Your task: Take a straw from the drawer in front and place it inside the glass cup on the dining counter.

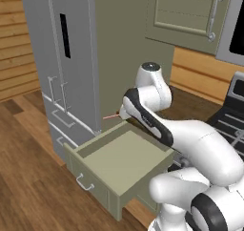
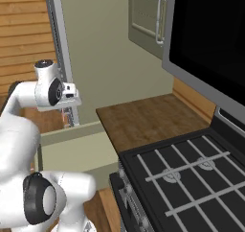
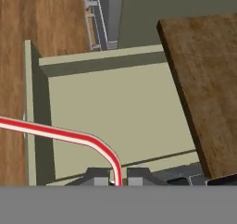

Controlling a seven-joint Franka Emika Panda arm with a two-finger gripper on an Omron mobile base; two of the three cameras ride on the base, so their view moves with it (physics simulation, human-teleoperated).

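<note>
1. Your gripper [image 3: 117,180] pinches the straw [image 3: 55,133] at one end; it rises between the fingertips, then bends toward 9 o'clock
2. That long free end could catch the fridge [image 1: 62,58] when you swing
3. The straw, red edged with white, hangs above the open drawer [image 3: 115,112]

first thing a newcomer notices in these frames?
Probably the straw, a red and white line curving from between the gripper's fingertips across the hand view, above the pulled-out, bare sage-green drawer. Next, the white arm folded over that drawer beside the grey fridge, and the black stovetop at right.
</note>
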